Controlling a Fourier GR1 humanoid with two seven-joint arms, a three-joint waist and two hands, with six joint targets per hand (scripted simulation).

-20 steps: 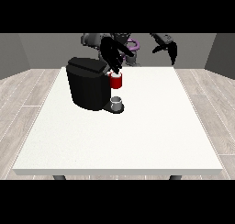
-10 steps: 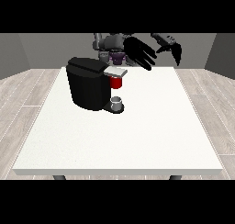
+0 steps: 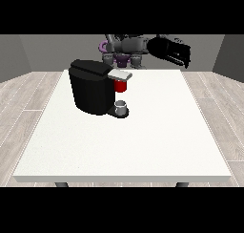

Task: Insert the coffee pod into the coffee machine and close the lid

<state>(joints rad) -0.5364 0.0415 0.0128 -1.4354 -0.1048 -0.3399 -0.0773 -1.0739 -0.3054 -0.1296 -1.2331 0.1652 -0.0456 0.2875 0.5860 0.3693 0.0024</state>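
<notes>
The black coffee machine (image 3: 93, 89) stands on the white table (image 3: 157, 132), left of the middle. Its grey lid (image 3: 119, 75) lies flat over a red thing at the machine (image 3: 120, 86). A small grey thing (image 3: 122, 106) sits on the machine's low front tray. Both hands are raised above the table's far right edge, away from the machine. They overlap as one dark shape. The hand at the view's left (image 3: 159, 47) is the nearer to the robot's body. Beside it, the hand at the view's right (image 3: 183, 55) has relaxed fingers pointing down and holds nothing.
The robot's grey and purple torso (image 3: 125, 48) stands behind the table's far edge. A wooden floor surrounds the table. White tabletop stretches right of and in front of the machine.
The hand that was at the machine's lid has lifted and swung towards the view's right, ending next to the other hand. The lid now lies flat.
</notes>
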